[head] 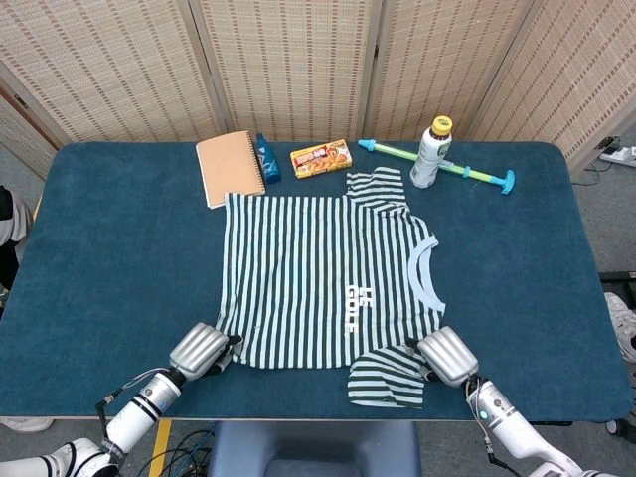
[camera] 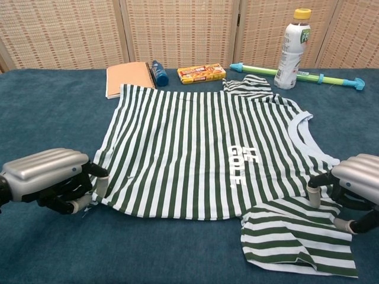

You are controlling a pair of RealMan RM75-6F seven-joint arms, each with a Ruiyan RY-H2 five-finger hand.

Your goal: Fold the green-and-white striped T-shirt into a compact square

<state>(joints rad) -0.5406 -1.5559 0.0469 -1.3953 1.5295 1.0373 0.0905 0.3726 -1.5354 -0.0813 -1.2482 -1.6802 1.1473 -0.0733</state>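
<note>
The green-and-white striped T-shirt point(head: 318, 278) point(camera: 201, 148) lies flat on the blue table, collar to the right. My left hand point(head: 202, 350) point(camera: 50, 177) sits at the near left hem corner, fingers curled in and pinching the hem edge. My right hand point(head: 445, 356) point(camera: 355, 183) is down at the near sleeve point(head: 386, 376) point(camera: 296, 242). Its fingers are spread, and their tips touch the cloth by the shoulder seam without holding it.
Along the far side lie a tan notebook point(head: 230, 167) point(camera: 129, 78), a small blue bottle point(head: 266, 157), a yellow box point(head: 321, 157), a white drink bottle point(head: 432, 152) point(camera: 293, 47) and a green-blue toy stick point(head: 467, 171). Both hands are close to the table's front edge point(head: 298, 415).
</note>
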